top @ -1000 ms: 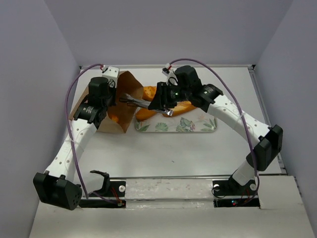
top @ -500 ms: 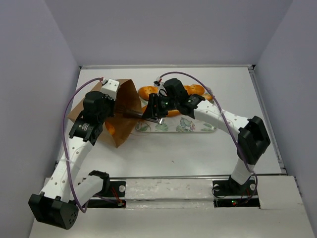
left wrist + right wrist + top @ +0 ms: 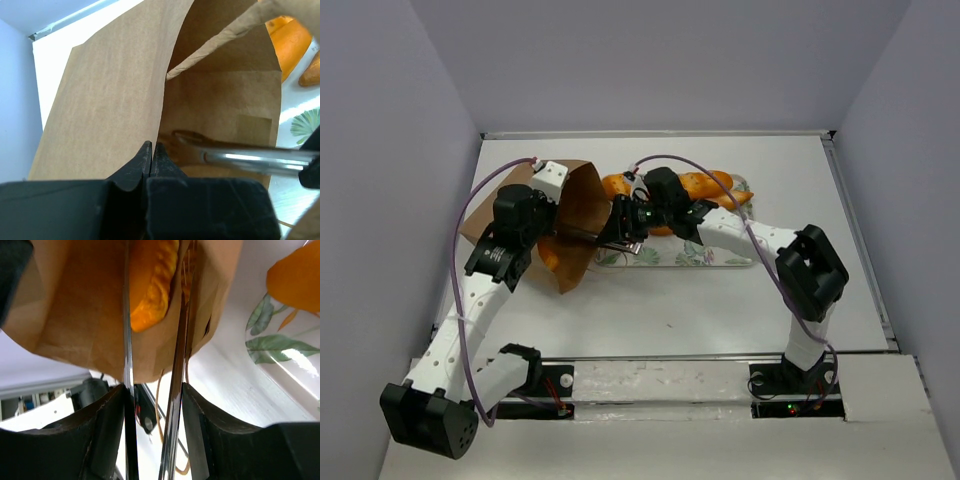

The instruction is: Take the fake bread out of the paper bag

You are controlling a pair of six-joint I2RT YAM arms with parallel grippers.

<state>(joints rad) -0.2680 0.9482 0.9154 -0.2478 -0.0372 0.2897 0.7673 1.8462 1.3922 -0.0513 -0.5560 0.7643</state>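
The brown paper bag [image 3: 578,203] lies on its side, its mouth facing right. My left gripper [image 3: 151,146] is shut on the bag's upper edge and holds the mouth open; it also shows in the top view [image 3: 546,196]. My right gripper [image 3: 152,390] holds metal tongs [image 3: 126,335], whose two blades reach into the bag [image 3: 80,315]. One golden-orange fake bread loaf [image 3: 150,285] lies inside, between the open tong blades; it also shows in the top view [image 3: 550,258]. Two more loaves [image 3: 708,186] lie on the tray.
A floral tray [image 3: 720,256] sits right of the bag, with loaves along its far side. The tong blade [image 3: 250,161] crosses the bag's mouth in the left wrist view. The enclosure walls stand at the left, right and back.
My right arm has moved left and pushed the tongs further into the bag's mouth. My left gripper has kept its hold and shifted the bag slightly.
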